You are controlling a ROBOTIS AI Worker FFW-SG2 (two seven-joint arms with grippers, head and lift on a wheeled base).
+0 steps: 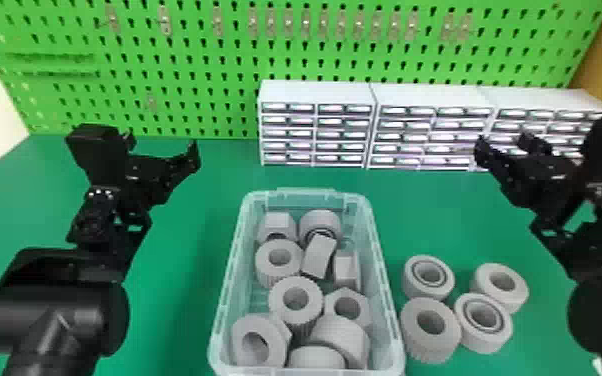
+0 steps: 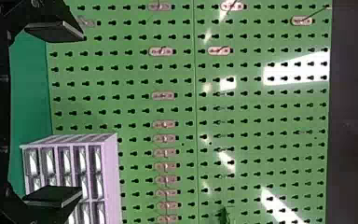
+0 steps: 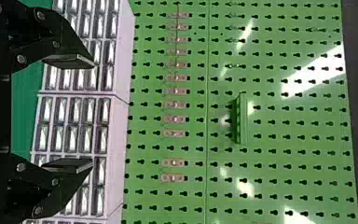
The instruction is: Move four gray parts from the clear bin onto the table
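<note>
Rings of gray, four of them (image 1: 430, 347), lie with holes facing up on the table (image 1: 185, 225), just beside the right long wall of the clear bin (image 1: 230, 270) and well short of the table's far edge. That matches the number asked for, so the moving looks done; leaving them there is likely all that remains. Each should handle as a stiff, fairly light piece, perhaps hard plastic, unlikely to dent. Hold one across opposite outer sides, below the top rim; the ribbed side of the nearest-left ring ought to help against slipping, while a smoother round wall might roll if pinched off centre. More gray parts (image 1: 295, 322) crowd the bin, some flat, some tipped. A six-sided one would be best taken across two flats, with care for neighbours and the bin wall, which may flex if pushed.

Out past the bin's left side, the left gripper (image 1: 162, 143) hangs over the table, fingers wide apart with nothing between. The right gripper (image 1: 504, 141), less wide but just as bare, hangs beyond the rings, before the small drawers (image 1: 315, 92) along the table's far edge, backed by the green pegboard (image 1: 190, 120)
</note>
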